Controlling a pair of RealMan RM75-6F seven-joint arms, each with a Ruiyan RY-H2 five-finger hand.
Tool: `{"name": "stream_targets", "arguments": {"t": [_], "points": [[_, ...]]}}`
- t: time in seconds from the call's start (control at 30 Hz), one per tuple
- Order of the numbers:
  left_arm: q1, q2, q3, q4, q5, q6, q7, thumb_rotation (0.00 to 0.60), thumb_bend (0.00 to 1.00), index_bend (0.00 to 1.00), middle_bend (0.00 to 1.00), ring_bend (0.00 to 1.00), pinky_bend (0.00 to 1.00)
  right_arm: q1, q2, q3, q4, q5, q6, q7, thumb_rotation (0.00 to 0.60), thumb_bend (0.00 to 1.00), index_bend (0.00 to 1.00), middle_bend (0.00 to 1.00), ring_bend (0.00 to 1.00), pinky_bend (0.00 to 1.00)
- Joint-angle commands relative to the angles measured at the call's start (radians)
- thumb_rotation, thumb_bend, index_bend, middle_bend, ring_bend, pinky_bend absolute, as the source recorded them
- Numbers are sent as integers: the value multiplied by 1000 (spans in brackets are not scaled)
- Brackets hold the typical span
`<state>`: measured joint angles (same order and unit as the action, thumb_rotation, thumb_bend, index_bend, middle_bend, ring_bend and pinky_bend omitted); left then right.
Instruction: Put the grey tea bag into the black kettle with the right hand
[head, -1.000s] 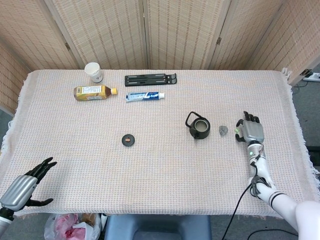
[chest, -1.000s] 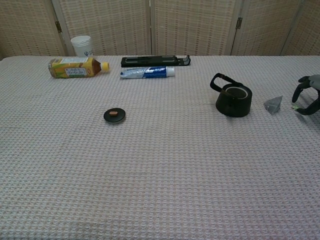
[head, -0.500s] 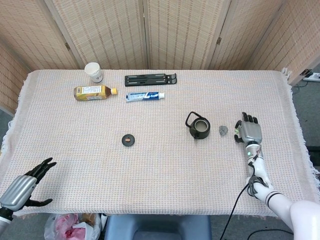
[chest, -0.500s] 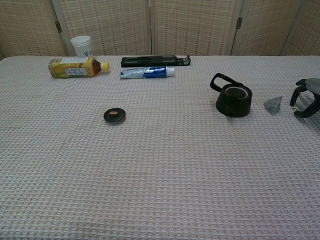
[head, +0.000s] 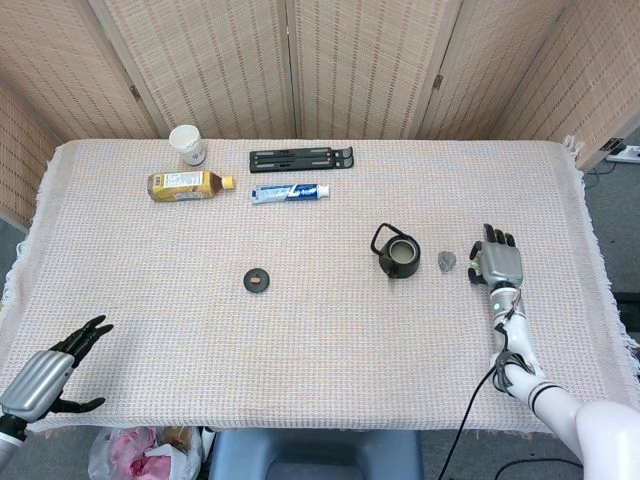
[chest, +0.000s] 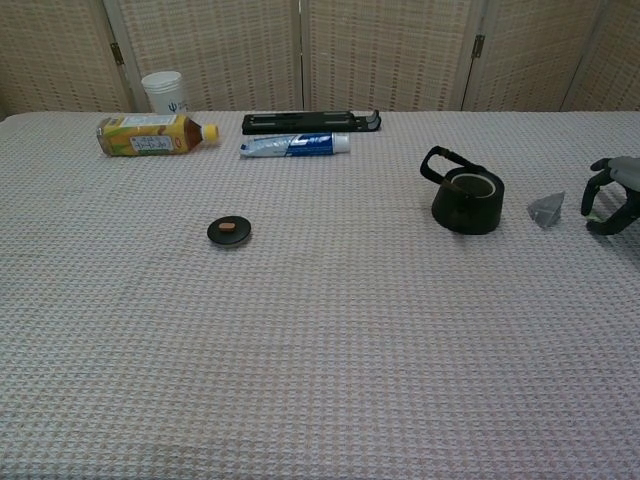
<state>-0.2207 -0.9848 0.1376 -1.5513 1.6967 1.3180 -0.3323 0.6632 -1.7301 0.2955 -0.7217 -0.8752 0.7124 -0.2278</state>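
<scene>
Right hand hovering beside the tea bag

The right hand (head: 498, 263) is waiting empty, fingers apart, near the table's right edge, just beside the grey tea bag (head: 447, 261), which is lying next to the lidless black kettle (head: 398, 254); the left hand (head: 48, 370) is idling open at the near-left corner.

The right hand (head: 497, 263) sits low over the bench at the right side, back upward, dark fingers (head: 498, 237) pointing toward the far edge, slightly spread and curved, holding nothing. Its slim forearm runs back toward the near right corner, where the white arm enters. In the chest view the right hand (chest: 616, 190) shows at the right edge, fingers curled downward. The left hand (head: 45, 374) hangs at the near left corner, over the bench, fingers spread and empty.
</scene>
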Motion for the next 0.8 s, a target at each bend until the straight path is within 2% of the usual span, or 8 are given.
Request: {"name": "stream_targets", "arguments": {"t": [0.03,0.8], "points": [[0,0,1,0,0,-1,1,600,104,0,7,142,328,0,-1,2,1,-3,2,3,600,327,472,0,0,0],[1,-3,1,4,1,5,-2,600,103,0,7,142,328,-3,-16,7,19,-25,14,-1,600,349,559,20,0,0]]}}
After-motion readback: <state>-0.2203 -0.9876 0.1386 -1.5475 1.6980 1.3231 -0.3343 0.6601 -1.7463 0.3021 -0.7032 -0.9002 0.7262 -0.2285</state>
